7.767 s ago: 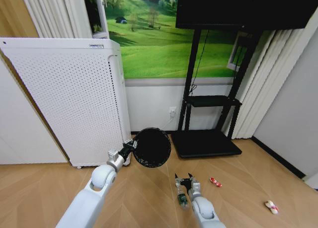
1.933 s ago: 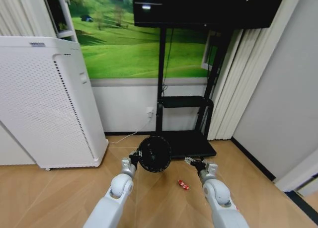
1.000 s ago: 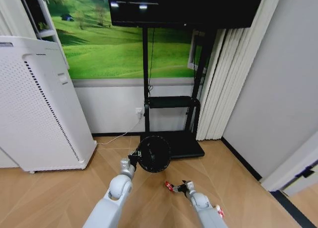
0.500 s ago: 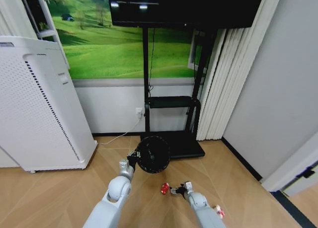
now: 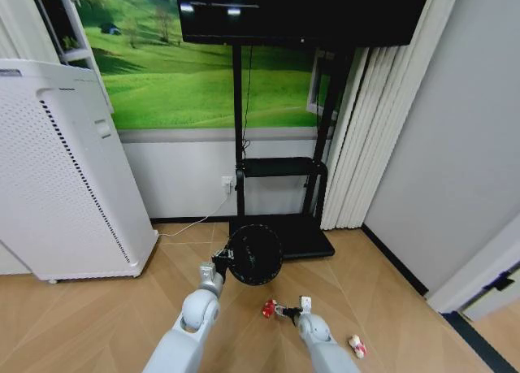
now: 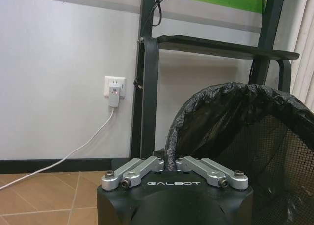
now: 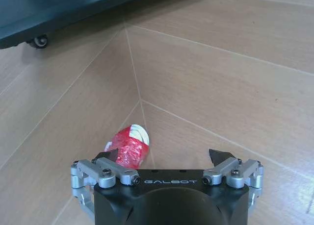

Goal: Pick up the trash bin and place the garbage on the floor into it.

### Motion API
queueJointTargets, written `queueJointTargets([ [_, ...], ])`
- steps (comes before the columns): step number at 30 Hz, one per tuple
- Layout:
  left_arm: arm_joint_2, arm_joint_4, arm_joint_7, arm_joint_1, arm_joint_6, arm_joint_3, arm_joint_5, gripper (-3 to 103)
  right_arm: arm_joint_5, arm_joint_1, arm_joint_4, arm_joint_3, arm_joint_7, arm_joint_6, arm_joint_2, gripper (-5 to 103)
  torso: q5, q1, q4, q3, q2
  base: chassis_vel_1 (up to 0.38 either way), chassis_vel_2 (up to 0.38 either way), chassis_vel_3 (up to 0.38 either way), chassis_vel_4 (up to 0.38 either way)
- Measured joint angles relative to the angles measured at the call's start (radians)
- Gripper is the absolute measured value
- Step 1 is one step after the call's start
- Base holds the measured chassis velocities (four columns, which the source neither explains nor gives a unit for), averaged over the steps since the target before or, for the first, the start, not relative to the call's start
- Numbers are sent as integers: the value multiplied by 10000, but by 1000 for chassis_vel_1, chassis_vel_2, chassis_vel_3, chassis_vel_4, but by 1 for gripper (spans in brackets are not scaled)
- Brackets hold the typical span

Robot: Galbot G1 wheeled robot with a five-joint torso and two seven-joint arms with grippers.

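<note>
two claws divide the job: left claw (image 6: 172, 162) pinches the trash bin (image 5: 255, 254) rim, holding it aloft; right claw (image 7: 166, 159), spread, flanks the red wrapper (image 7: 128, 149) on the floor (image 7: 221, 87).

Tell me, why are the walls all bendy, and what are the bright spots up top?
Head view: wide lens bows the white perforated appliance and curtains; ceiling lights glare on the black screen. Left wrist view: the round black bag-lined trash bin looks sharp.
</note>
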Motion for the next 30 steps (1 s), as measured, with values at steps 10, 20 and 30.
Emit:
queueJointTargets([
  [10,-138,78,0,48,-20,-40,141,4,793,445,-657,-250,1214,91,398,100,-2,0,-5,0,0,0,0,0,0],
  [20,-239,150,-2,70,-27,5,252,4,978,627,-677,-287,1224,153,552,100,2,0,-3,1,0,0,0,0,0],
  [30,-267,259,28,101,-57,-37,318,4,685,403,-70,-344,1043,62,707,100,0,0,-3,1,0,0,0,0,0],
])
